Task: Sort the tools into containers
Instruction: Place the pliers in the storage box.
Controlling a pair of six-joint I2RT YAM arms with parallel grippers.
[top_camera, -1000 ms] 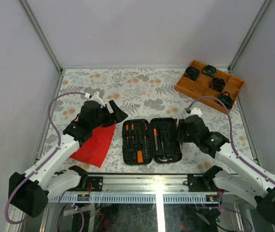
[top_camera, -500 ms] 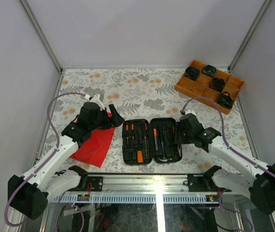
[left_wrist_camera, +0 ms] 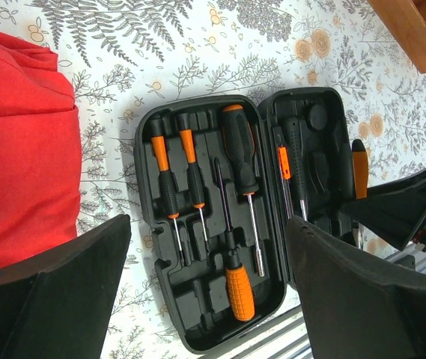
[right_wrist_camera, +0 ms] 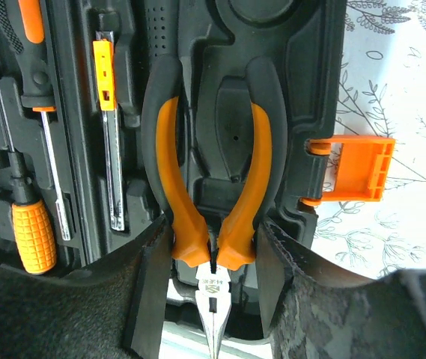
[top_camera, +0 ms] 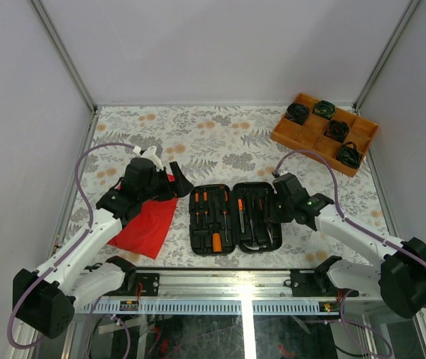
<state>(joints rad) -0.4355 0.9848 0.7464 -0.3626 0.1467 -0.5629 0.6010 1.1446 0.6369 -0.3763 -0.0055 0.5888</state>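
- Right wrist view: the right gripper (right_wrist_camera: 213,248) has a finger on each side of the orange-handled pliers (right_wrist_camera: 174,179), just where the two handles meet the joint. The pads lie against the handles and are pinching them.
- The pliers run lengthwise straight away from this wrist, with the steel nose toward the camera and the handles spreading away from it. The fingers therefore sit square across the long axis, which suits a lift or a press.
- The pliers are held just above the right half of the open black tool case (right_wrist_camera: 302,90), beside its orange latch (right_wrist_camera: 351,168). The nose seems to reach past the moulded recess, though that part is dim, and the pliers are not seated yet.
- Left wrist view: the left gripper (left_wrist_camera: 207,232) hangs wide open and empty just left of the case's left half, where the screwdrivers (left_wrist_camera: 240,142) sit in their slots. The red cloth (left_wrist_camera: 18,149) is just to its left.
- Top external view: the case lies between the arms near the table's front edge. The right arm is plainly the one holding the pliers, so the coming move is probably its job.
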